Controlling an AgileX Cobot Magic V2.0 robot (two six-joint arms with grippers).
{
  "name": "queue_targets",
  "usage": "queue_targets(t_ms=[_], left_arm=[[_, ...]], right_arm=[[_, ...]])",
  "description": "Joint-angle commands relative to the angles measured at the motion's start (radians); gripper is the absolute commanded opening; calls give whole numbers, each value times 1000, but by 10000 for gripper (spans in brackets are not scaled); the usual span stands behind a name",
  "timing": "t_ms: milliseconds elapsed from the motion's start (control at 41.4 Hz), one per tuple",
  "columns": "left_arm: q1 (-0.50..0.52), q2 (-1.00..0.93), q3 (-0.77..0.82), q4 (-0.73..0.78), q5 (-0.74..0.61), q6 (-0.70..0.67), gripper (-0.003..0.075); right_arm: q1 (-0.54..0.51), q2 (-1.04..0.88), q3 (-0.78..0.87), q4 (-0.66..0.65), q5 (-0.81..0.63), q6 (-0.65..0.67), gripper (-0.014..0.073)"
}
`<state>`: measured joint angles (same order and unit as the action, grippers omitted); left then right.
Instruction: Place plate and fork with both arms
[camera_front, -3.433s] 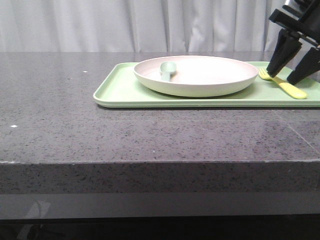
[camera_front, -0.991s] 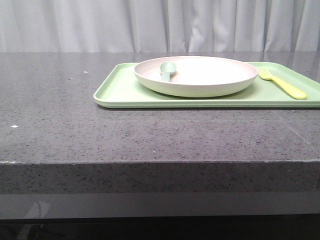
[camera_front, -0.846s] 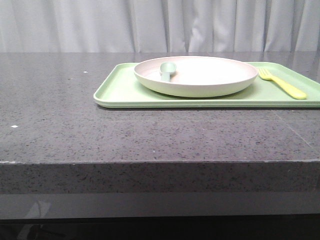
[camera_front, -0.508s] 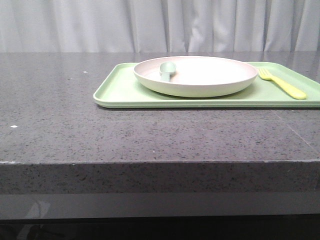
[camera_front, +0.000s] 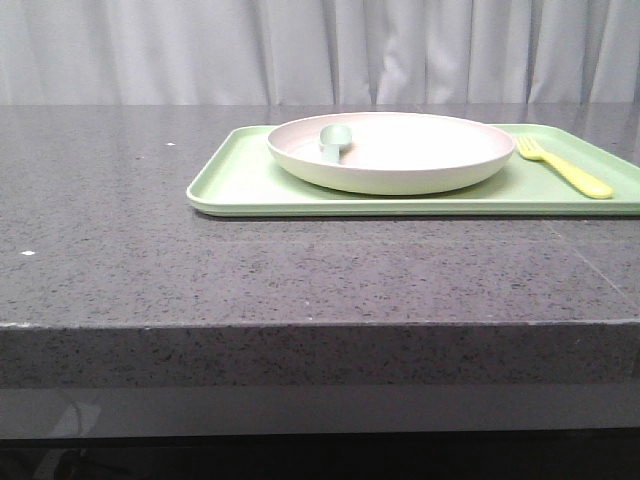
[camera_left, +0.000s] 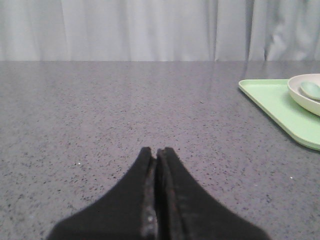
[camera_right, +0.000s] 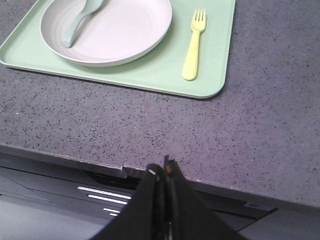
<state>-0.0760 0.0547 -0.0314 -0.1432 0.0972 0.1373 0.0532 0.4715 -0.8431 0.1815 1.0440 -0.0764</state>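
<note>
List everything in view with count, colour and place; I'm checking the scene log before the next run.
tray: one, light green, on the table, right of centre.
plate: one, cream-pink inside and outside, on the tray.
spoon: one, pale green-grey, lying in the plate.
fork: one, yellow, on the tray right of the plate.
table: one, dark grey speckled.
curtain: white, behind the table.
left tool: one, black, shut, above bare table left of the tray.
right tool: one, black, shut, over the table's near edge.

No text, label, brand, number or sign can be read anywhere in these views, on any surface.
</note>
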Motion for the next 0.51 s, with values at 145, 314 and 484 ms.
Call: queue_targets(t_ms=[145, 314, 484], left_arm=[[41, -82, 42, -32, -109, 4, -20], [39, -82, 42, -32, -109, 4, -20], [39, -82, 42, -52, -111, 4, -20]], right_arm=[[0, 5, -21, 9, -59, 2, -118], [0, 5, -21, 9, -58, 2, -118], [0, 5, -21, 9, -58, 2, -118]])
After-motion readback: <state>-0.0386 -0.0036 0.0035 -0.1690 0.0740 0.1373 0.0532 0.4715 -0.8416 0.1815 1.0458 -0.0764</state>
